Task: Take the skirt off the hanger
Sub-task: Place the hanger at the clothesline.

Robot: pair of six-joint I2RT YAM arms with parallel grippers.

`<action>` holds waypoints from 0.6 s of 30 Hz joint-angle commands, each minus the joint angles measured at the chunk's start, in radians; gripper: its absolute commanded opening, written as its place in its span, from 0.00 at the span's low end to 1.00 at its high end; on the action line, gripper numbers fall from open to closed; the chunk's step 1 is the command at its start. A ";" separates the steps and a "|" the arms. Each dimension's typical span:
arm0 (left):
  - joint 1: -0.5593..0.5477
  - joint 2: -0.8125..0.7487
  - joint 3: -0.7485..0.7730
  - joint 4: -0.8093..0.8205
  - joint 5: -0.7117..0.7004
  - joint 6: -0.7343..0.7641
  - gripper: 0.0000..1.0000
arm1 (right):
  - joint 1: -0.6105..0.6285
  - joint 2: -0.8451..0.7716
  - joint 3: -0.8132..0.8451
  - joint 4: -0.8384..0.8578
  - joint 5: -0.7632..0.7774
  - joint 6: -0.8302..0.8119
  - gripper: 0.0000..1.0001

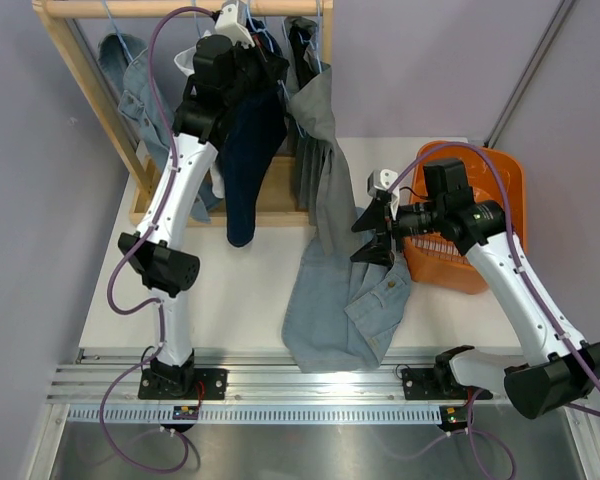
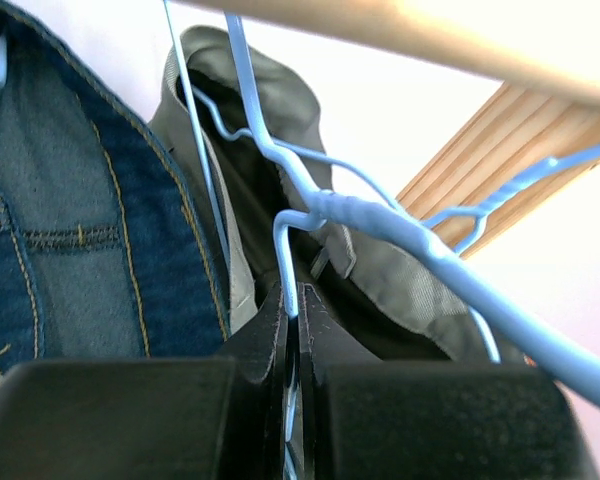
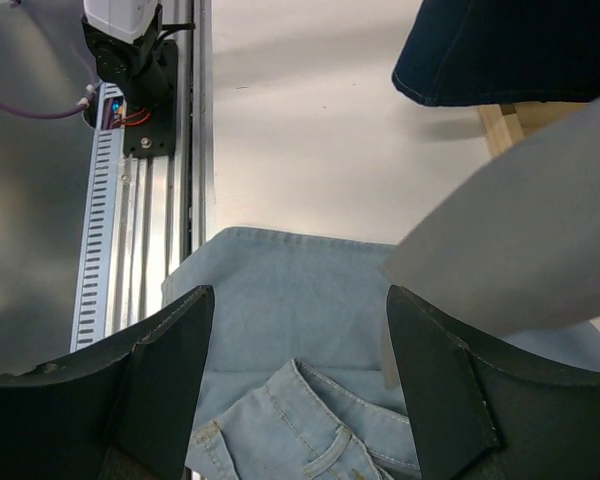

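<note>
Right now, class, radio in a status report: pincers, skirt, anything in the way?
Left pincer shut on pale blue wire hanger. Right pincer open, empty, over light blue denim garment. Grey fabric skirt on hanger, hanging beside right pincer.

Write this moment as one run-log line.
left gripper shut on blue hanger | right gripper open above light denim | grey skirt hanging

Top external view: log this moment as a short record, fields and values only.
left pincer: shut on the blue hanger, up at the wooden rack
right pincer: open, nothing between its fingers, above the light denim garment
light denim garment: lying on the table
grey skirt: hangs from the rack, trailing down to the table
dark navy garment: hanging on the rack
orange basket: on the table, right side
</note>
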 commanded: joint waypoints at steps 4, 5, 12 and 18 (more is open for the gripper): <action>0.005 0.046 0.066 0.068 -0.012 -0.055 0.00 | 0.030 0.002 -0.004 0.065 -0.003 0.069 0.76; 0.006 0.054 0.070 0.070 -0.014 -0.060 0.00 | 0.030 -0.001 -0.007 0.070 0.000 0.069 0.76; 0.000 0.098 0.100 0.079 -0.045 -0.055 0.00 | 0.030 -0.030 -0.051 0.081 0.013 0.069 0.76; -0.001 0.106 0.099 0.100 -0.066 -0.058 0.00 | 0.030 -0.042 -0.088 0.108 0.005 0.096 0.75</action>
